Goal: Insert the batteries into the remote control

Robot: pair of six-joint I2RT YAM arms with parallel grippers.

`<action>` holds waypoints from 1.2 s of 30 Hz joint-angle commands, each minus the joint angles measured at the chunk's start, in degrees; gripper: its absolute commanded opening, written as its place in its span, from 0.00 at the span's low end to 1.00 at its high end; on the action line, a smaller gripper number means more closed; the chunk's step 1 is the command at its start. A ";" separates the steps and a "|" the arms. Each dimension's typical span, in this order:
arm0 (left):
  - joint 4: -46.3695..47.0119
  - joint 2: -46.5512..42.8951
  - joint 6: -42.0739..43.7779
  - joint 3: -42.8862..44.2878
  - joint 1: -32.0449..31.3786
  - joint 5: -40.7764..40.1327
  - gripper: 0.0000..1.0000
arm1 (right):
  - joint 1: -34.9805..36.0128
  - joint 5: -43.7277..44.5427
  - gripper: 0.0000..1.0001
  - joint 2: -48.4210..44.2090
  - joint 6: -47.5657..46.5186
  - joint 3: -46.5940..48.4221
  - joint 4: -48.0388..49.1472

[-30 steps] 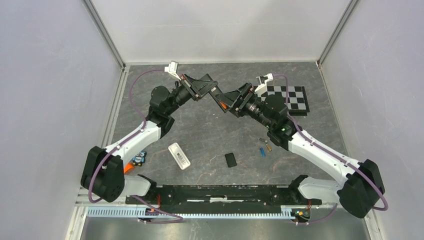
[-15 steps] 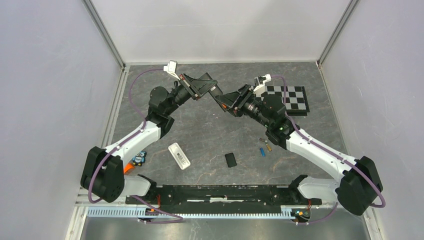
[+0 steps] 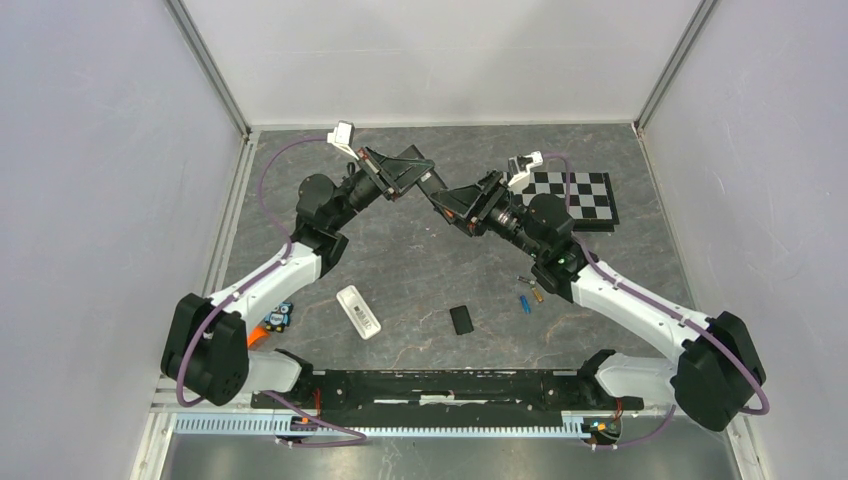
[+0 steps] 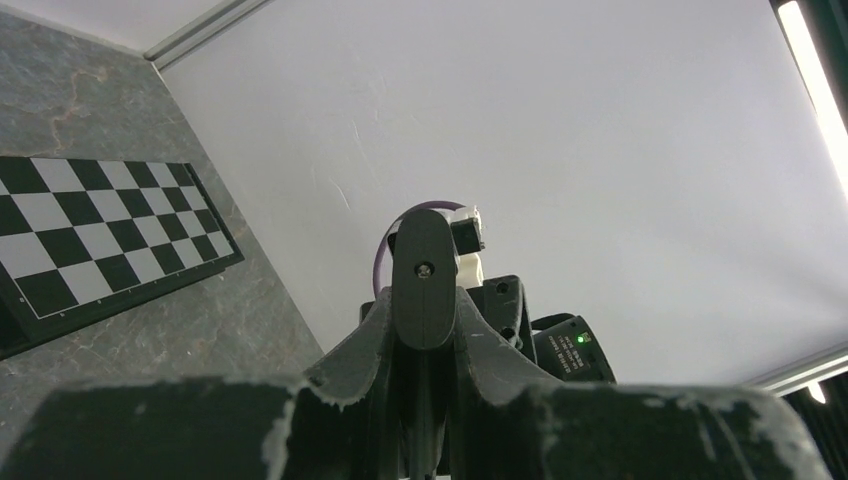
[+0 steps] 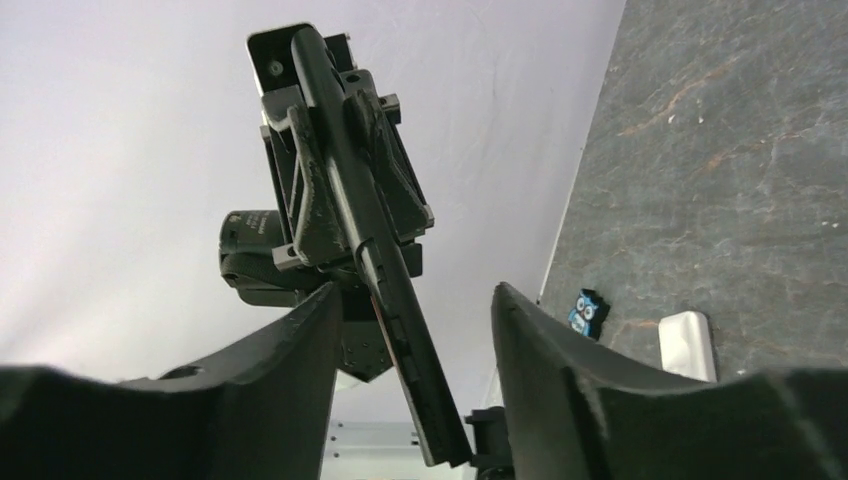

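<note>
While the left gripper holds the remote aloft, batteries lie apart — below.

the left arm and the right arm both rise from their bases and bend inward at the elbow. their wrists face each other, so the grippers meet almost tip to tip. the left gripper is clamped on a remote (its only load). the right gripper is spread wide, with its fingers on either side of the remote's free end, apart from it.
</note>
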 commanded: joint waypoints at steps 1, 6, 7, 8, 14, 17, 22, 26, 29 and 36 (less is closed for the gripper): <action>2.17 -2.05 -0.68 0.97 -0.13 0.28 0.02 | -0.30 -1.17 0.74 -1.54 -1.42 -0.83 4.44; -0.64 -2.93 2.24 -0.21 1.02 0.58 0.02 | -3.61 -2.02 0.95 -5.56 -11.88 -0.35 0.90; -1.43 -3.20 2.96 -0.49 1.54 0.75 0.02 | -4.69 -2.22 0.95 -6.56 -14.49 0.09 -2.15; -2.04 -3.40 3.72 -0.96 1.98 1.05 0.02 | -5.66 -1.82 0.95 -7.96 -17.07 0.60 -4.66; -4.43 -4.36 6.78 -5.60 6.85 2.29 0.02 | -7.88 10.04 0.86 -11.43 -37.13 10.39 -34.30; -7.94 -5.57 9.95 -7.07 8.32 2.50 0.02 | -8.09 15.29 0.70 -9.48 -45.57 14.91 -48.44; -14.14 -7.94 15.07 -7.98 8.67 1.87 0.02 | -8.06 23.09 0.51 -7.28 -54.79 16.07 -64.50; -15.90 -8.96 16.40 -9.11 8.68 0.88 0.02 | -7.98 24.41 0.46 -4.83 -58.41 13.75 -71.70; -15.86 -9.16 16.31 -9.86 8.66 0.48 0.02 | -7.98 21.43 0.42 -4.83 -58.37 7.51 -70.45; -15.86 -9.51 16.04 -10.65 8.67 0.35 0.02 | -7.46 17.02 0.33 -2.32 -57.39 -2.31 -65.34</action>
